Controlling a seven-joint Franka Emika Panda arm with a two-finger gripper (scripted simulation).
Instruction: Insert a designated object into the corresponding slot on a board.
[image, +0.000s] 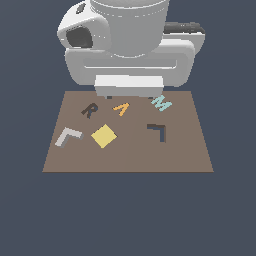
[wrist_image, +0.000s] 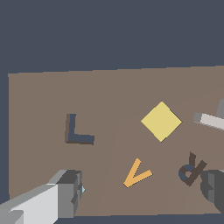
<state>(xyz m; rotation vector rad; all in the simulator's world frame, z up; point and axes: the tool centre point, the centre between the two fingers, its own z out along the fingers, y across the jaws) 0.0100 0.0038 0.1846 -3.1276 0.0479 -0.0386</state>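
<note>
- Dark slate-blue desk all round; on it lies the flat brown rectangular board (image: 128, 160).
- From the wrist view my pincer (wrist_image: 142, 190) hangs above the board's far edge, fingers (wrist_image: 65, 194) spread wide, nothing between them: released.
- Nearest it sit the orange letter A (image: 121, 108) and dark brown R-shaped recess (image: 90, 110).
- Further out, toward the exterior view's left, lies the small flat light-grey L-shaped block (image: 67, 136), beside the yellow square tile (image: 104, 135).
- Its long limb runs diagonally.
- I judge a reach outward and leftward comes first; the dark navy L-shaped recess (image: 159, 131) waits well apart, on the right.

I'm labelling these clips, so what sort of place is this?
Likely a simulated tabletop test scene, not a real room: a flat brown board with letter pieces like the A, an L slot, and plain featureless blue-grey surroundings.
</note>
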